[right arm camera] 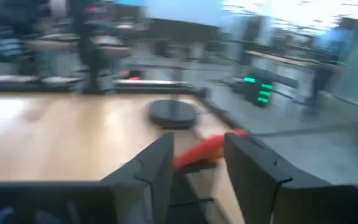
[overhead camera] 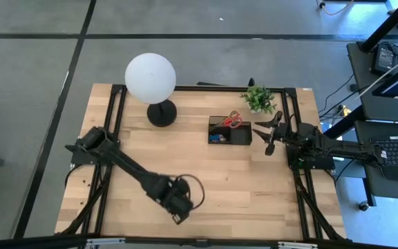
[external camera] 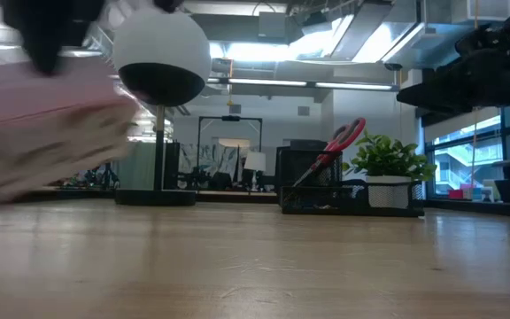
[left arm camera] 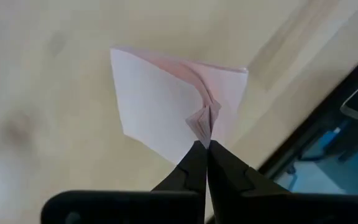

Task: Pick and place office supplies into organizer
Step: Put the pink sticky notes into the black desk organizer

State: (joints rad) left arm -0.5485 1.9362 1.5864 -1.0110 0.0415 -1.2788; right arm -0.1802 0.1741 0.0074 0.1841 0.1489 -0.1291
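Observation:
A pink sticky-note pad (left arm camera: 166, 99) hangs over the bare wood near the table's front edge, with my left gripper (left arm camera: 204, 146) shut on it. In the low view the pad (external camera: 51, 133) is a pink blur at the left. In the high view my left gripper (overhead camera: 178, 209) hides it. The black organizer (overhead camera: 230, 130) stands at the back right of the table, red-handled scissors (overhead camera: 235, 120) upright in it. My right gripper (overhead camera: 264, 136) is moving, part open, just right of the organizer, the scissors' red handle (right arm camera: 210, 149) showing beyond its fingers. My left gripper pinches a few of the pad's top sheets (left arm camera: 205, 121) between its two fingertips, near one edge, where the paper bunches into a small crumple. The fingers come from above, pointing down. The pad hangs below them, lifted clear of the table, its top sheets pulled away from the block.
A white globe lamp (overhead camera: 150, 78) on a round black base (overhead camera: 162, 113) stands at the back of the table. A small green potted plant (overhead camera: 258, 98) sits behind the organizer. A wide stretch of wood (overhead camera: 206, 173) lies between the left gripper and the organizer.

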